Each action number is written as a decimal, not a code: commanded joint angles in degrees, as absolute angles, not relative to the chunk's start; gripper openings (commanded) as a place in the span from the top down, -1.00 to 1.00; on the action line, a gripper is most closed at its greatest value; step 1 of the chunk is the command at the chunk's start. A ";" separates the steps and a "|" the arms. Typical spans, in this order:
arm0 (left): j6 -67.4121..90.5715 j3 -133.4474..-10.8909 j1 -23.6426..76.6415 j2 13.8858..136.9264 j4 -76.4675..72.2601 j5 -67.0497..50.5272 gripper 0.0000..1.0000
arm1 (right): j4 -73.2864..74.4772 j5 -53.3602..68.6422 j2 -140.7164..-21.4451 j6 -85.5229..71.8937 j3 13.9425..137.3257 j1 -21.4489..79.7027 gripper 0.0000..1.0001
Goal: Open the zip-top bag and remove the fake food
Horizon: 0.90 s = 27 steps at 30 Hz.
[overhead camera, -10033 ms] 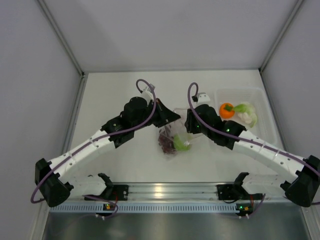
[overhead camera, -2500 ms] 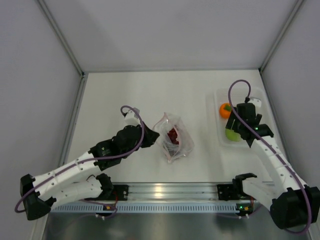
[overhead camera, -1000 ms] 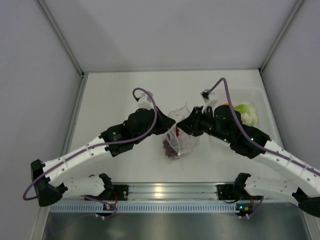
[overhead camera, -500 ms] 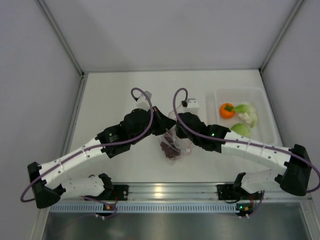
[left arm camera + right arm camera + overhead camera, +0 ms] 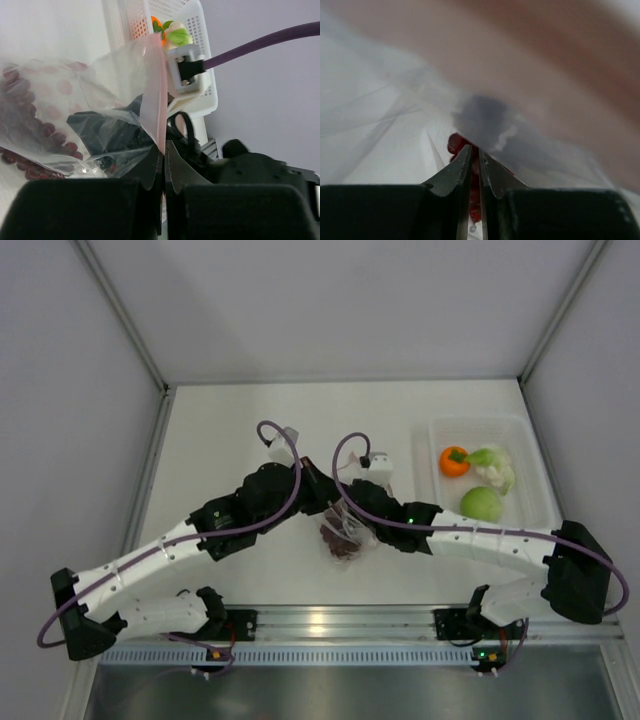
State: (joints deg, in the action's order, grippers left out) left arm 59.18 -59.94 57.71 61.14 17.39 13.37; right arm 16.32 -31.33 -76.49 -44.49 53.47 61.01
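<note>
At mid-table, clamped left gripper [image 5: 163, 150] on pink zip strip [image 5: 154, 90] of zip-top bag [image 5: 364, 537], mouth pointing away, long axis near-to-far; kept right gripper [image 5: 475, 165] nearly closed at grape bunch [image 5: 454, 142].

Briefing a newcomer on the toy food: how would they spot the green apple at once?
Find the clear tray at the table's right, holding three toy pieces. The green apple lies at its near end: a plain round pale-green ball, unlike the orange fruit and the leafy vegetable.
</note>
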 commanded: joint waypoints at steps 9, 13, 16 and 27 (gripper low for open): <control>58.71 -55.64 57.92 50.98 11.51 16.70 1.00 | 21.41 -37.43 -74.27 -40.62 48.69 57.40 0.81; 57.75 -55.72 57.92 50.10 12.65 17.14 1.00 | 32.30 -45.50 -72.87 -35.43 50.79 52.58 0.82; 56.96 -55.46 57.92 50.01 13.36 17.93 1.00 | 39.17 -50.25 -70.50 -33.14 52.20 49.06 0.88; 54.93 -55.11 57.83 54.23 14.41 18.28 1.00 | 51.07 -59.96 -67.41 -28.75 63.28 47.72 1.00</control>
